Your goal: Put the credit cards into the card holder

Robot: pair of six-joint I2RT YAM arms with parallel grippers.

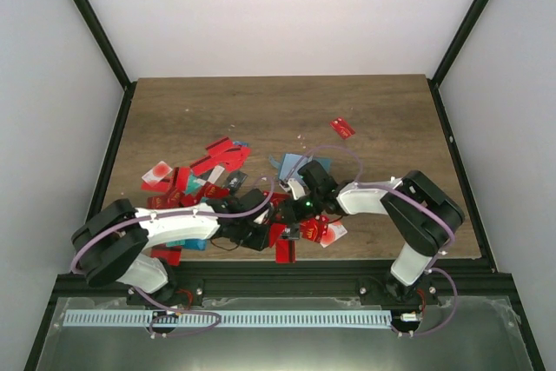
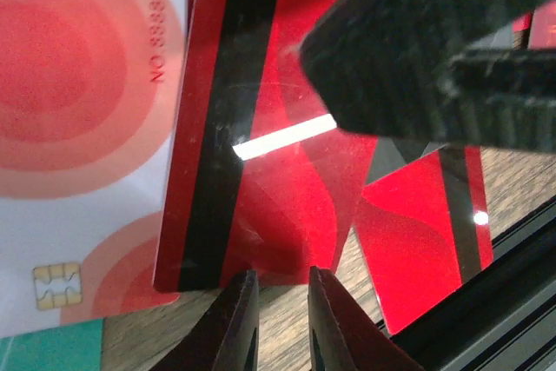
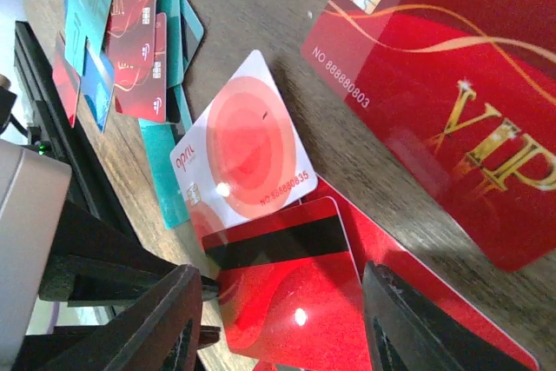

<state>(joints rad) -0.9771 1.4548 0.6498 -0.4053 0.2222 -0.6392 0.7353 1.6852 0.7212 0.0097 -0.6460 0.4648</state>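
Observation:
Red, teal and white credit cards (image 1: 201,175) lie strewn over the middle of the table. The pale blue card holder (image 1: 294,165) lies open behind them, away from both grippers. A red card with a black stripe (image 2: 287,197) (image 3: 291,310) lies partly on a white card with red circles (image 2: 78,84) (image 3: 248,141). My left gripper (image 2: 280,297) (image 1: 274,236) points at the striped card's short edge, its jaws a narrow gap apart with only wood between them. My right gripper (image 3: 280,275) (image 1: 304,225) stands open, straddling the same card. Whether a finger touches it I cannot tell.
A red VIP card (image 3: 434,67) lies just beyond the right gripper, and teal and red cards (image 3: 130,32) are heaped to its left. One red card (image 1: 342,128) lies alone at the back right. The black frame rail (image 2: 495,275) runs close along the table's near edge.

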